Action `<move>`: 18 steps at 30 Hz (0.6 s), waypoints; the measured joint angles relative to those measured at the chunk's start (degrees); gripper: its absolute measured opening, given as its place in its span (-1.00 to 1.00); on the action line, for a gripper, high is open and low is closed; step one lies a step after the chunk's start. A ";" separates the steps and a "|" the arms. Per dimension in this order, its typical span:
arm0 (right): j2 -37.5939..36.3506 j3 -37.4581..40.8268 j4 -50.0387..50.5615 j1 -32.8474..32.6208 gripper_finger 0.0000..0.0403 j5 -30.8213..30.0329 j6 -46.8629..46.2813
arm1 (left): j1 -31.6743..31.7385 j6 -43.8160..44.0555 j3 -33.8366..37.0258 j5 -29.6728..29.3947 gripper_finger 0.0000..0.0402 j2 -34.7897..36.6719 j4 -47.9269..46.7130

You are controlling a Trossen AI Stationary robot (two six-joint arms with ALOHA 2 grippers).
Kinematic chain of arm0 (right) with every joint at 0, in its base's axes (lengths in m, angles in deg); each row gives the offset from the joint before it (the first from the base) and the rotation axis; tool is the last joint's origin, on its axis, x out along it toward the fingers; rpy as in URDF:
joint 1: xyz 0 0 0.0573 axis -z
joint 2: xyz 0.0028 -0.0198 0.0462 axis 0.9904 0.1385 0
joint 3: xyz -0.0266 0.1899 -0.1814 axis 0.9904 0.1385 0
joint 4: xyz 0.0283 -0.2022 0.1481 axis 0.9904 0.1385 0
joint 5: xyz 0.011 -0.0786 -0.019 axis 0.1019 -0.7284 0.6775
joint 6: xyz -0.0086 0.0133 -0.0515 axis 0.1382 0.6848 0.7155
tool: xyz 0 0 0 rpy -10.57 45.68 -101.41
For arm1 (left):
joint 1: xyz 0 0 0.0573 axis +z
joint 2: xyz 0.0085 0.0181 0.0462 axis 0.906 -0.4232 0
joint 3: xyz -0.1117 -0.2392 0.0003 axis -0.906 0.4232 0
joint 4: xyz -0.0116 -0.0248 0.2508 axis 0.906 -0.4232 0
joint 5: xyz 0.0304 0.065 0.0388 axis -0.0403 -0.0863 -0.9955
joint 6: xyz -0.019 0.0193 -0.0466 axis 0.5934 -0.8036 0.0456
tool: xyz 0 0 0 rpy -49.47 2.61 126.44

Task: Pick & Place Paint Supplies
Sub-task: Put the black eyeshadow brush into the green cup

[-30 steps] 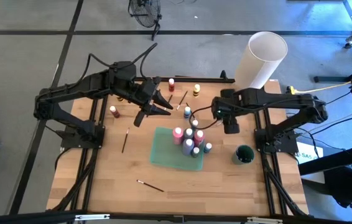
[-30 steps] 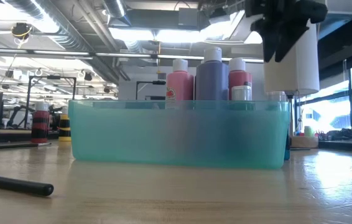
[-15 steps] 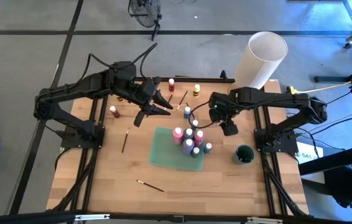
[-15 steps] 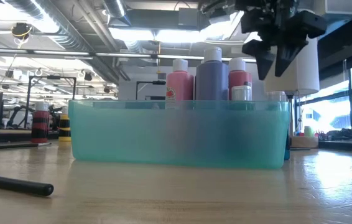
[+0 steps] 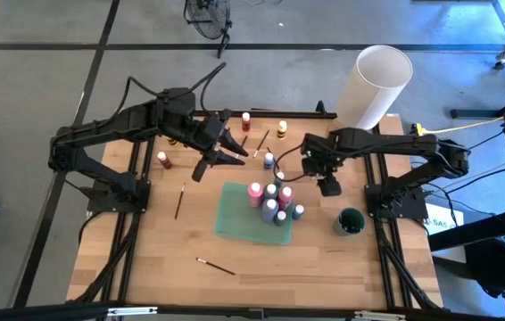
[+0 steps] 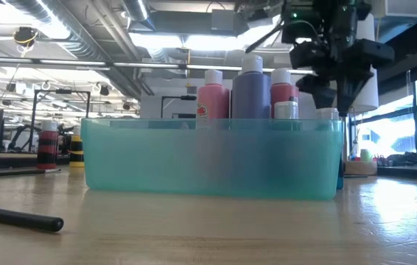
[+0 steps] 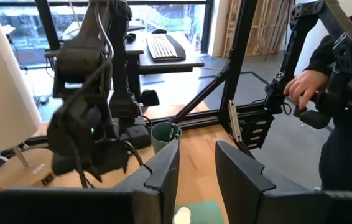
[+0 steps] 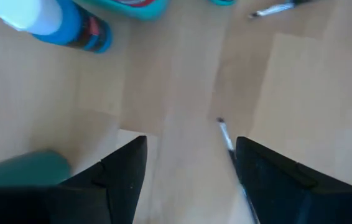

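A teal tray [image 5: 239, 214] holds pink [image 5: 255, 191], purple [image 5: 269, 210] and red [image 5: 285, 196] paint bottles at its right end. A blue bottle [image 8: 58, 25] stands on the table just right of the tray. My right gripper [image 5: 328, 186] points down, open, above the table beside that bottle. A thin brush [image 8: 227, 140] lies on the wood between its fingers, near one of them. My left gripper [image 5: 232, 155] hangs open in the air over the table beyond the tray, and nothing is between its fingers [image 7: 166, 168].
More bottles stand on the table: blue [image 5: 269, 160], red [image 5: 246, 120], yellow [image 5: 282, 130] and red [image 5: 163, 160]. Brushes lie at the left [image 5: 179, 201] and near edge [image 5: 215, 266]. A green cup [image 5: 351, 221] and a white cylinder [image 5: 373, 85] stand at the right. A person's hand [image 7: 300, 90] shows beyond the table.
My right gripper has come down toward the table next to the tray's right end. It has tipped from slanting to pointing almost straight down, and its fingers have stayed apart.
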 joint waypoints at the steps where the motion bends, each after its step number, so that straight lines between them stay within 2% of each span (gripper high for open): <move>1: 0.00 0.63 -0.80 0.22 0.23 1.03 0.30 | -0.02 -0.46 0.00 -0.21 -0.51 0.00 0.24; 12: 0.00 3.89 -6.42 3.05 0.23 2.72 13.63 | 0.00 -2.20 0.00 -9.61 -0.51 0.00 0.22; 15: 0.00 3.91 -7.74 3.62 0.23 1.30 17.34 | 0.00 -2.17 0.00 -9.85 -0.51 0.00 0.22; 18: 0.00 5.07 -9.19 3.75 0.23 -3.14 17.85 | -0.02 -1.39 0.00 -9.85 -0.51 0.00 0.19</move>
